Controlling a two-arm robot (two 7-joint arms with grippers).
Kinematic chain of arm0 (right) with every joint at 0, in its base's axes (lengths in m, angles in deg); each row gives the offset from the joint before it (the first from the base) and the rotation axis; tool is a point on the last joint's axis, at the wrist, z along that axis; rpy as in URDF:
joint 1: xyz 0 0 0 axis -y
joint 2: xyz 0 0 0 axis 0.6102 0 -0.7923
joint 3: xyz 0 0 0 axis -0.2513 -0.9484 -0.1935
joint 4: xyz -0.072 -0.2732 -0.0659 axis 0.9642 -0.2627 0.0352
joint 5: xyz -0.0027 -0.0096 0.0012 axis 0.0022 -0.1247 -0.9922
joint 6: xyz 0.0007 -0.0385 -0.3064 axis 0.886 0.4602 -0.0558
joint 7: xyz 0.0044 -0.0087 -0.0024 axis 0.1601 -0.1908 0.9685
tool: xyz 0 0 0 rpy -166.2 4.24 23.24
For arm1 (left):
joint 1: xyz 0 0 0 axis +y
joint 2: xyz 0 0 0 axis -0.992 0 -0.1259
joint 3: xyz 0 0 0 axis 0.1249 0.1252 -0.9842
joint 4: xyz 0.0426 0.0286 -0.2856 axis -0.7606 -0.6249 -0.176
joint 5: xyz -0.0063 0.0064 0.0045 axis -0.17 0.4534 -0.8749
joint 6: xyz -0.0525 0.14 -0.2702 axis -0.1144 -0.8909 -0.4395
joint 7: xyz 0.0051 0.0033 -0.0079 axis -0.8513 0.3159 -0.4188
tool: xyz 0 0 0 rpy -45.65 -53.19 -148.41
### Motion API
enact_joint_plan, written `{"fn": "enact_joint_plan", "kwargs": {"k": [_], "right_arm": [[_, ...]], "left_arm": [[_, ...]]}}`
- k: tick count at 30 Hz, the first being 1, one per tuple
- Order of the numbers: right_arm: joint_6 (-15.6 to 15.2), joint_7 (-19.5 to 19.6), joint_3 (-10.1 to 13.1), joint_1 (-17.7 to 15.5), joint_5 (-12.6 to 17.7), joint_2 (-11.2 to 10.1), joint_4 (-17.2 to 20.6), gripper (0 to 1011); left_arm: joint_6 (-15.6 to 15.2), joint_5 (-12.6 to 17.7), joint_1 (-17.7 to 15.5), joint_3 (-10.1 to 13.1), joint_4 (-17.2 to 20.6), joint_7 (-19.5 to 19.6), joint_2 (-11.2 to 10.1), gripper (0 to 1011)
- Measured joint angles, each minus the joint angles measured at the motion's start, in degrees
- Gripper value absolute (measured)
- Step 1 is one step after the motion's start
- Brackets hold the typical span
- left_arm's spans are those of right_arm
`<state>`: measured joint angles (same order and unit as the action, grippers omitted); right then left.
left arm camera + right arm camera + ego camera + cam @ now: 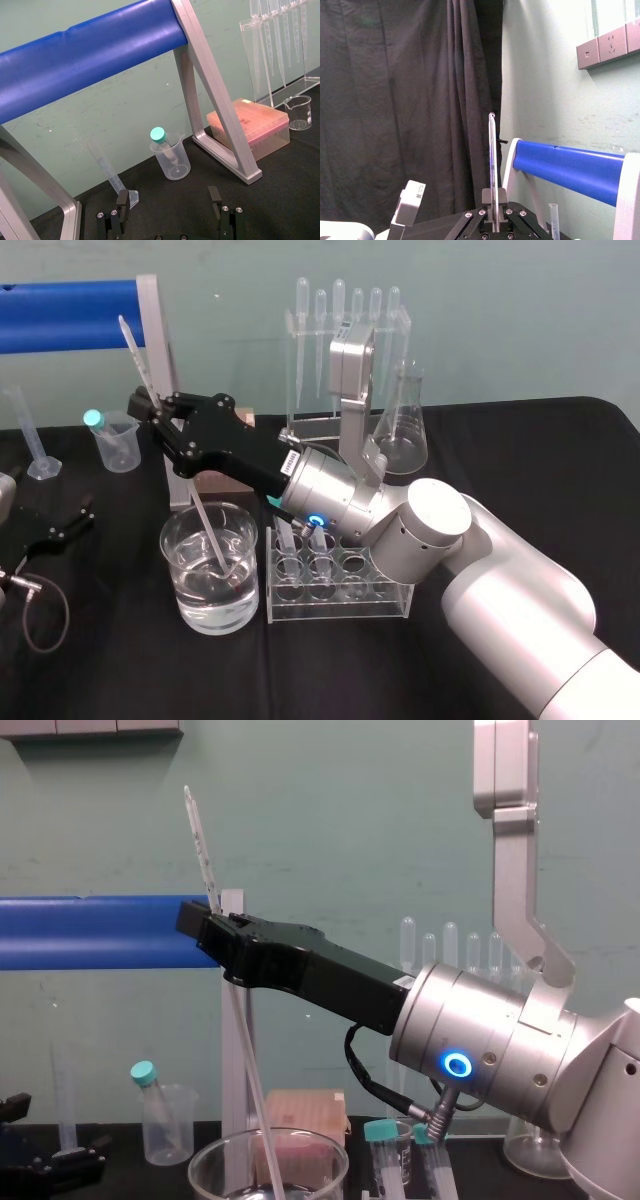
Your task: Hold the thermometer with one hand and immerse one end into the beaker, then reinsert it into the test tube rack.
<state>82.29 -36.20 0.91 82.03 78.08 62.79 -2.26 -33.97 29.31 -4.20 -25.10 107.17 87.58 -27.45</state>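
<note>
The right hand (150,405) has its jaws clenched on the thermometer (207,530), in the upper part of the rod. The rod leans a little. Its low end is down inside the beaker (168,540), in the water or just at it. So the dip looks about done. To do it well, the hand should hold tight and not let the tip bump the glass. Next, I think, it should lift the rod up until the tip is over the rim. Then it can go to a free hole in the rack (340,590), just beside the beaker. The left hand (62,527) hovers above the desk (520,460), jaws released, well apart.
</note>
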Motion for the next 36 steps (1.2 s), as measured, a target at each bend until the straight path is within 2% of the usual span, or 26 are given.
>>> {"fn": "enact_joint_plan", "kwargs": {"k": [36], "right_arm": [[0.0, 0.0, 0.0, 0.0, 0.0, 0.0, 0.0, 58]], "left_arm": [[0.0, 0.0, 0.0, 0.0, 0.0, 0.0, 0.0, 1008]]}}
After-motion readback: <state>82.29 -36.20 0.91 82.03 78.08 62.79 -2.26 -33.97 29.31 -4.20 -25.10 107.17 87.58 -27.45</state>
